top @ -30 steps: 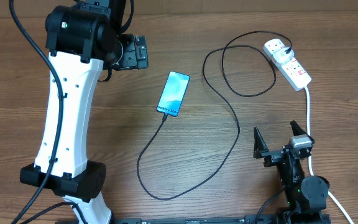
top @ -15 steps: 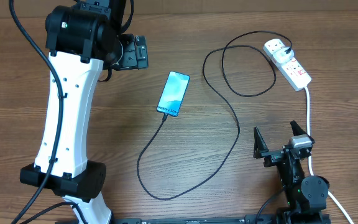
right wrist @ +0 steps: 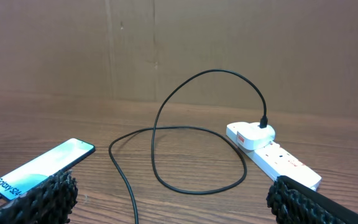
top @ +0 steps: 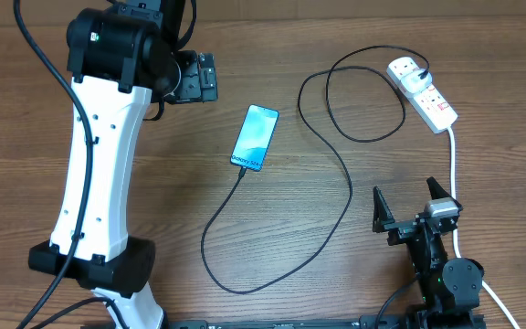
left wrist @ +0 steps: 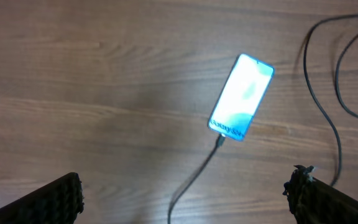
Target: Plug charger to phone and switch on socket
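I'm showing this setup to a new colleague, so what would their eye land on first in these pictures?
The phone, its screen glowing bright blue, lies mid-table and stands out most. From its near short edge the black charger cable snakes in wide loops to the white power strip at the far right. The big white left arm fills the left side.

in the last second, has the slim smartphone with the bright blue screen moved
No. The slim blue-screened smartphone keeps the same spot and slant relative to the white oblong power strip, seen from overhead.
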Robot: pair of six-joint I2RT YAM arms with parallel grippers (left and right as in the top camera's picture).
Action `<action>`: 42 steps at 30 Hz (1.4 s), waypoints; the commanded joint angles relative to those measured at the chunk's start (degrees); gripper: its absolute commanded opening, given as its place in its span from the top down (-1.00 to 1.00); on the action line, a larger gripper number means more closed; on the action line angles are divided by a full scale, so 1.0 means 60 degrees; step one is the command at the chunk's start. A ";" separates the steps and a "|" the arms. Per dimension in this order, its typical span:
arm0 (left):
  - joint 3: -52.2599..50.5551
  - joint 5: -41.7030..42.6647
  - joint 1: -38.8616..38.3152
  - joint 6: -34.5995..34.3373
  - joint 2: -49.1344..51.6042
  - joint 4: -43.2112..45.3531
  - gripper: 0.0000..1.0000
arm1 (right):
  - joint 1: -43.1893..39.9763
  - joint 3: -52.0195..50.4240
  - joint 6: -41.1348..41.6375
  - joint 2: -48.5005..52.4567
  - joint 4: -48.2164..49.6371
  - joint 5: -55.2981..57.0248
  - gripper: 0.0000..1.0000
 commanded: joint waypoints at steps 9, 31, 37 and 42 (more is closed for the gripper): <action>-0.4747 0.0164 0.0040 -0.0481 -0.3424 0.2240 -0.99 | 0.0051 -0.0095 -0.0040 -0.0095 0.0040 0.0095 -1.00; -0.9224 -0.0047 0.0339 0.0025 -0.6583 0.4455 -1.00 | 0.0051 -0.0095 -0.0040 -0.0095 0.0040 0.0091 -1.00; -1.0750 0.0583 0.0918 0.0463 -0.7672 0.5406 -0.99 | 0.0051 -0.0095 -0.0040 -0.0095 0.0040 0.0095 -1.00; -1.1653 0.1064 0.1563 0.0758 -0.8710 0.5512 -0.99 | 0.0051 -0.0095 -0.0040 -0.0095 0.0040 0.0095 -1.00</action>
